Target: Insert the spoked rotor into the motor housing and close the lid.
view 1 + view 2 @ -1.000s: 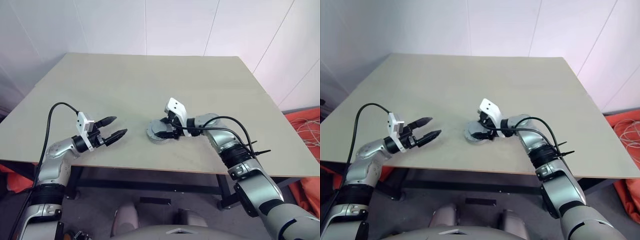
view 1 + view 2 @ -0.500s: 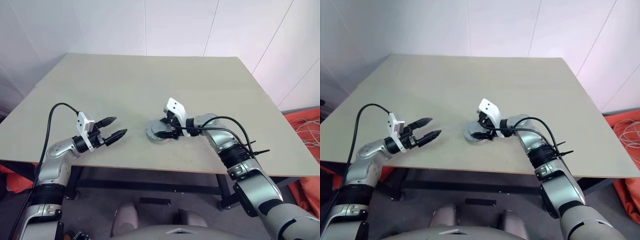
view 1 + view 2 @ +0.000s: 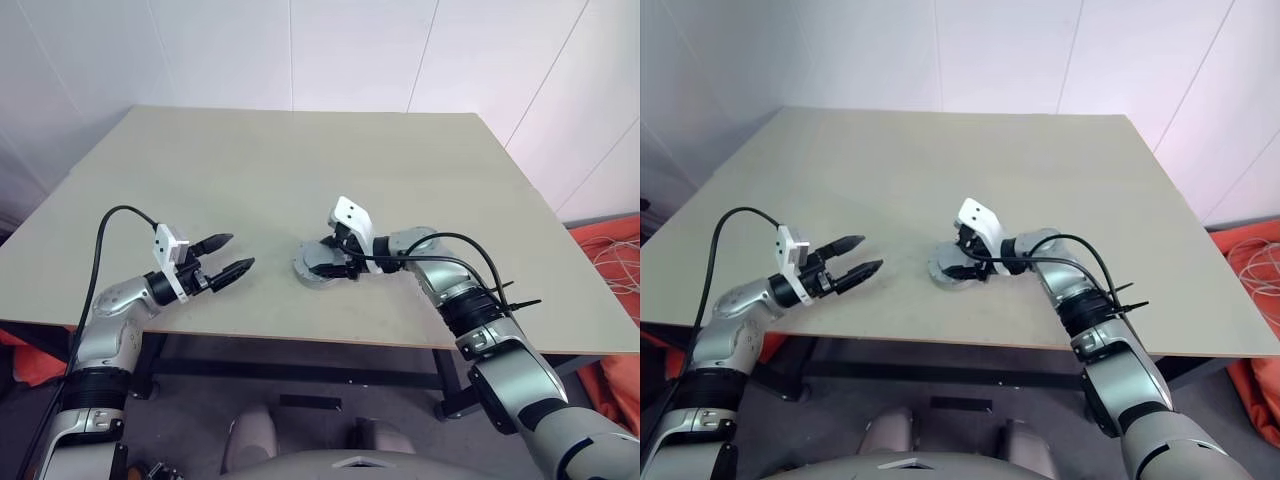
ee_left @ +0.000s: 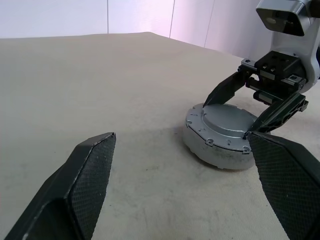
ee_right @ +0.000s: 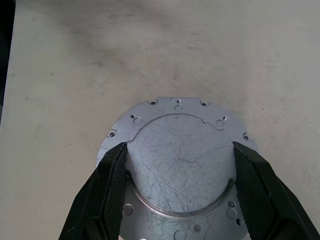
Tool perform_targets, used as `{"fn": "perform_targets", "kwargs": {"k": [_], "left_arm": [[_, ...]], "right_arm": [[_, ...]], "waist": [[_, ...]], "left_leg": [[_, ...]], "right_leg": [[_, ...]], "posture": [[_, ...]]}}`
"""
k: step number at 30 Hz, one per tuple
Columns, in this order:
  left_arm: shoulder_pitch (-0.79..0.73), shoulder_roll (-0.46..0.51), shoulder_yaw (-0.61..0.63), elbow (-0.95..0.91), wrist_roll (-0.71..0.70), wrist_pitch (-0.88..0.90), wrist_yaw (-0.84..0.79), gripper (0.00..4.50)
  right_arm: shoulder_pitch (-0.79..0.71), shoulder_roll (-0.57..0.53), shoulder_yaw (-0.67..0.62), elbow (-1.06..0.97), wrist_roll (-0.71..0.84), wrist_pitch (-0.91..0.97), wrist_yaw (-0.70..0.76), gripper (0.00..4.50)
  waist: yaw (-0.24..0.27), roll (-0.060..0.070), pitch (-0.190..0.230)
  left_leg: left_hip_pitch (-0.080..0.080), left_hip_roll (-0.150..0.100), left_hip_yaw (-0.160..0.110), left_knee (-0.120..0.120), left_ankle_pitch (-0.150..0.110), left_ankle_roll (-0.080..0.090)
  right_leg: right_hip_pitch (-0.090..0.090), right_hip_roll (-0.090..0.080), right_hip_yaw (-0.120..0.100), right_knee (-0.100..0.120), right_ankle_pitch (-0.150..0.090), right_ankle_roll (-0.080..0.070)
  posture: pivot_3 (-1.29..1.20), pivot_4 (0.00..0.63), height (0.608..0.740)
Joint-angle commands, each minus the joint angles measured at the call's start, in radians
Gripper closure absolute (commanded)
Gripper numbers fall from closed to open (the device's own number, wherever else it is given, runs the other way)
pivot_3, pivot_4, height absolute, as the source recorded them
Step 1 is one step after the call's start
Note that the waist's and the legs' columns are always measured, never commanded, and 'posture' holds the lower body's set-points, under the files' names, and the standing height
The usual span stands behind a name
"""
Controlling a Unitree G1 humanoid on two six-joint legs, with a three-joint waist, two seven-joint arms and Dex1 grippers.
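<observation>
Housing point(image 4: 220, 142): on table point(image 3: 300, 170), near-centre, lid point(image 5: 182, 165) closed flat on top.
Right gripper point(image 5: 180, 172): fingers clamp the lid's raised disc.
Left gripper point(image 3: 232, 255): fingers apart, empty, left of housing.

One table point(image 3: 250, 170) bears one closed motor housing point(image 4: 220, 142) with one lid point(image 5: 182, 165); two grippers.

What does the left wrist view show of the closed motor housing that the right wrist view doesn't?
Left wrist view: the motor housing side-on, the right hand from outside, and the open left hand. Right wrist view: the lid from straight above, with its rim holes and scratches. Both: the lid shut on the housing, on the table, with the right hand's fingers against either side of its raised centre.
</observation>
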Motion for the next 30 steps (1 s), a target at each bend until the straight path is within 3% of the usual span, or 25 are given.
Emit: {"fn": "perform_targets", "kwargs": {"k": [1,6,13,17,28,30], "left_arm": [[-0.014,0.008,0.005,-0.044,-0.005,-0.002,-0.004,0.0],[-0.017,0.011,0.001,-0.041,0.002,0.002,-0.002,0.0],[-0.069,-0.008,-0.001,-0.053,-0.04,0.168,0.058,0.0],[-0.098,-0.022,-0.022,-0.067,-0.04,0.197,0.05,0.88],[-0.263,-0.171,-0.145,0.068,0.127,0.097,0.171,4.48],[-0.276,-0.184,-0.157,0.091,0.145,0.088,0.175,4.5]], "right_arm": [[0.01,-0.007,0.021,0.015,-0.021,-0.003,0.012,1.4],[0.011,-0.004,0.021,0.018,-0.024,-0.002,0.012,1.4],[0.011,-0.003,0.022,0.022,-0.027,-0.005,0.01,1.4],[0.011,-0.003,0.02,0.025,-0.027,-0.006,0.009,1.4],[0.017,0.002,0.02,0.02,-0.028,-0.005,0.003,1.4],[0.016,0.003,0.02,0.02,-0.029,-0.005,0.002,1.4]], "waist": [[0.0,0.0,0.0],[0.0,0.0,0.0],[0.0,0.0,0.0],[0.0,0.0,0.0],[-0.001,0.0,0.0],[-0.001,0.0,0.0]], "left_leg": [[0.0,0.0,0.0,0.0,0.0,0.0],[0.0,0.0,0.0,0.0,0.0,0.0],[0.0,0.0,0.0,0.0,0.0,0.0],[0.0,0.0,0.0,0.0,0.0,0.0],[0.0,0.0,-0.001,0.0,0.0,0.0],[0.0,0.0,-0.001,0.0,0.0,0.0]], "right_leg": [[0.0,0.0,0.0,0.0,0.0,0.0],[0.0,0.0,0.0,0.0,0.0,0.0],[0.0,0.0,0.0,0.0,0.0,0.0],[0.0,0.0,0.0,0.0,0.0,0.0],[0.001,0.0,0.0,-0.001,0.0,0.0],[0.001,0.0,0.0,-0.001,0.0,0.0]], "posture": [[0.0,0.0,0.74],[0.0,0.0,0.74],[0.0,0.0,0.74],[0.0,0.0,0.74],[0.0,0.0,0.74],[0.0,0.0,0.74]]}}
